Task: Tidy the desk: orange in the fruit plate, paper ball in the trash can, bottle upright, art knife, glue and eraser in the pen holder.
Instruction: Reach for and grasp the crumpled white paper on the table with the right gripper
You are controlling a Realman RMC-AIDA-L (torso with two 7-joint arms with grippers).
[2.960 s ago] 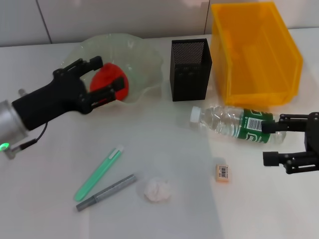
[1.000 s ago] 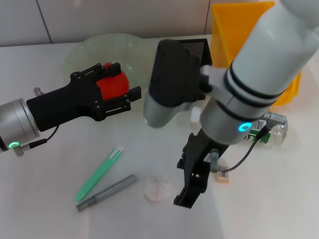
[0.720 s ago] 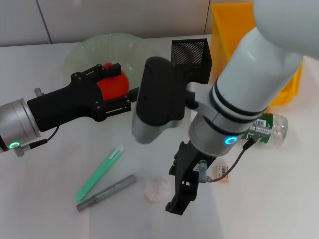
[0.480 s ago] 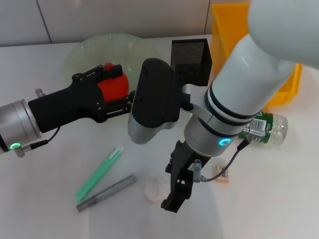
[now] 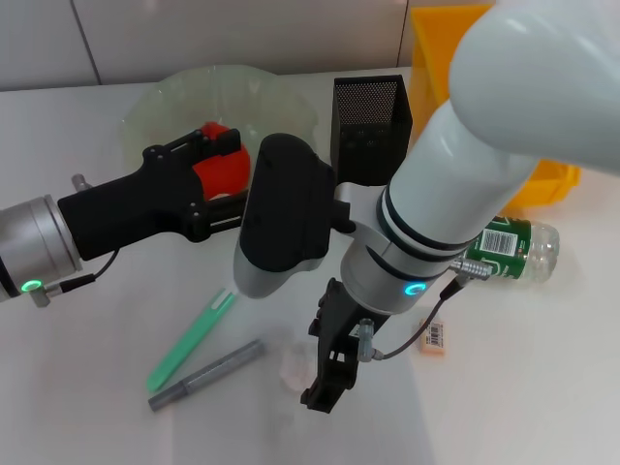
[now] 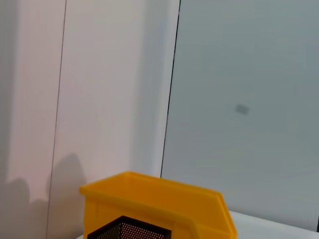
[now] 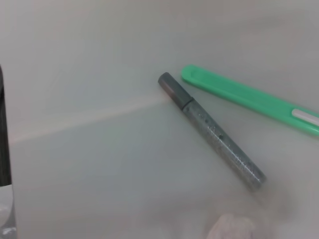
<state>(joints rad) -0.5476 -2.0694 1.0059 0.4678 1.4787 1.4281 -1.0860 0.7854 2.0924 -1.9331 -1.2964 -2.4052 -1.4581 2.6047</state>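
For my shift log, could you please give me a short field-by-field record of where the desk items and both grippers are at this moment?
left gripper: holds the red-orange round orange at the pale green wavy-rimmed fruit plate
right gripper: low over the desk beside the small white crumpled paper ball
clear plastic bottle: lying on its side
peach eraser: on the desk
green art knife, grey glue pen: side by side on the desk
black mesh pen holder: upright beside the yellow plastic trash can
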